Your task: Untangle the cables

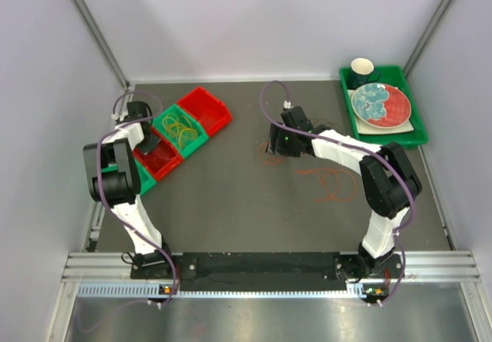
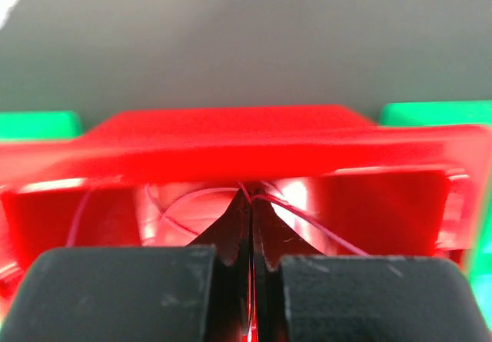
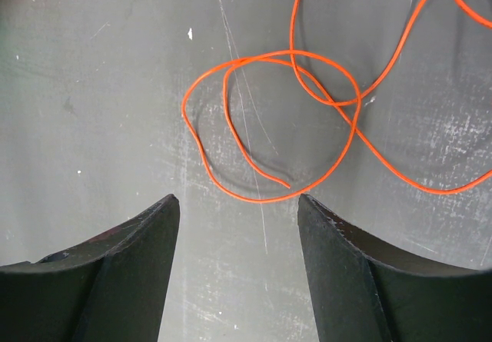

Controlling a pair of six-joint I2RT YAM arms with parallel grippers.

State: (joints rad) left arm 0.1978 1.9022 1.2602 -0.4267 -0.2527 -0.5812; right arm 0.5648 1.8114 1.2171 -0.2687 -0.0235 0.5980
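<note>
My left gripper hangs over a red bin. In the left wrist view its jaws are shut on a thin red cable that trails into the red bin. Yellow cables lie coiled in a green bin. My right gripper is open and empty just above the table. An orange cable lies looped on the dark surface just ahead of its fingertips. More red-orange loops lie on the table beside the right arm.
A second red bin stands behind the green one, and another green bin shows under the left arm. A green tray at the back right holds a plate and a dark cup. Walls close in on both sides.
</note>
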